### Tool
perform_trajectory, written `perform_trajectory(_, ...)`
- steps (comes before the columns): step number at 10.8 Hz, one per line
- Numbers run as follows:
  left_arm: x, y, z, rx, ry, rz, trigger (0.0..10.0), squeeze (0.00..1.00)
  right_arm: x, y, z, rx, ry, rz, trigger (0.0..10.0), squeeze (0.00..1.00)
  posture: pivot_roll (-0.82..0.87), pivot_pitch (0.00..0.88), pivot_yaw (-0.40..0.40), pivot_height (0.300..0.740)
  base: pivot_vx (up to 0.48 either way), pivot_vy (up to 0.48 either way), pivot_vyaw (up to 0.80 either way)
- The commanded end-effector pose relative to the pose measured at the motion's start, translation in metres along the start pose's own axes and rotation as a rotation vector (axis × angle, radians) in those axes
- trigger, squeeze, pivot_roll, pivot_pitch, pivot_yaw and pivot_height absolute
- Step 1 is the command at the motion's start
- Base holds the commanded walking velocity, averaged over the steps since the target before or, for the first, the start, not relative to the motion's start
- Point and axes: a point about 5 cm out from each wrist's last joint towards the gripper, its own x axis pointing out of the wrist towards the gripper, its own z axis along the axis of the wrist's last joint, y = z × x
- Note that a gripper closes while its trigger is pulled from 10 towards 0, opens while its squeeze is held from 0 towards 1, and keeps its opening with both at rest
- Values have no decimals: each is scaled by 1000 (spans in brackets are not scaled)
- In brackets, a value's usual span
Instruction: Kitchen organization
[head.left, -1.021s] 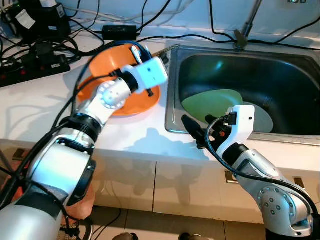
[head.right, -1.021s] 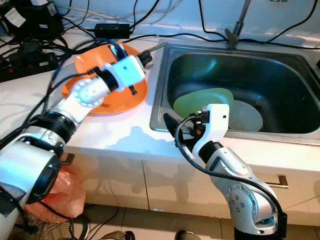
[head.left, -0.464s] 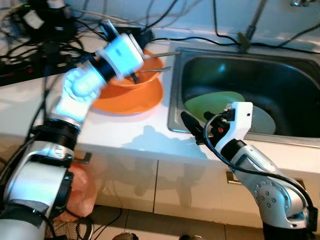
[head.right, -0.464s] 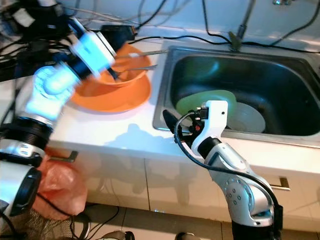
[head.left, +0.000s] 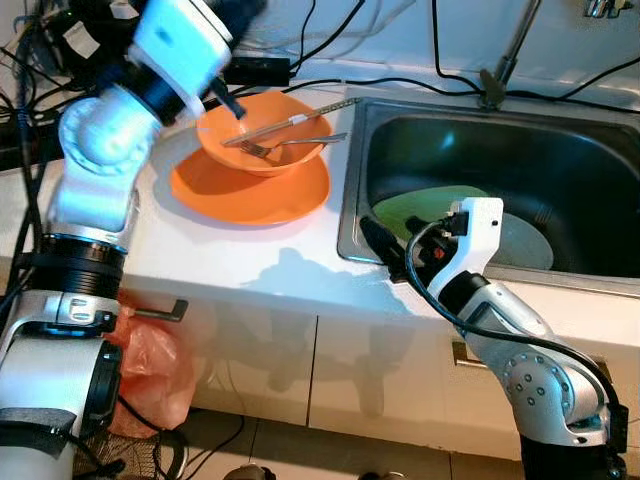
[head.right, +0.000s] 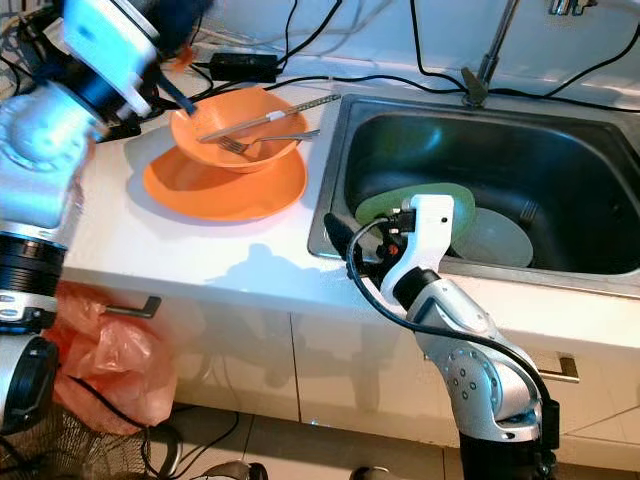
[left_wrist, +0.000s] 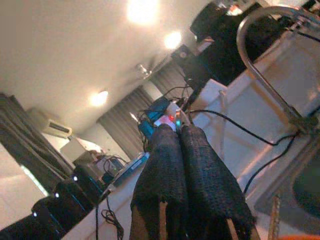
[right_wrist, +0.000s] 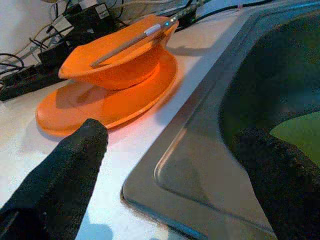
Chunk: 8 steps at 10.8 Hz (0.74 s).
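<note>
Bowl (head.left: 262, 140) with cutlery sits on plate (head.left: 250, 190), left end effector (left_wrist: 182, 175) closed, empty; right end effector (right_wrist: 175, 165) wide at sink (head.left: 520, 120), plates unwashed.

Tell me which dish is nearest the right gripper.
The green plate in the sink, just beyond the right gripper at the sink's front rim. The pale plate beside it and the orange bowl and plate on the counter lie farther.

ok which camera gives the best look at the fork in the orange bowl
The left eye view: from above, the fork lies over the right rim of the orange bowl, tines down in it, beside a longer utensil. The right eye view shows the same. The right wrist view shows the bowl side-on, with the longer utensil across its rim.
</note>
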Motion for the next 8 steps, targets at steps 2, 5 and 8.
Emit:
perform_trajectory(2,-2,2,0,-76,8,19,0,0,3,-1,3,-6,-17,3,10000,0,30,31,-32,740,0,0,0)
perform_trajectory(5,-3,10,-26,-952,-20,452,0,0,7,0,6,-4,-41,3,10000,0,26,27,-24,740,0,0,0)
perform_trajectory(8,-3,-39,-29,-1584,-95,547,0,0,10,0,11,35,-73,-7,10000,0,18,27,-22,740,0,0,0)
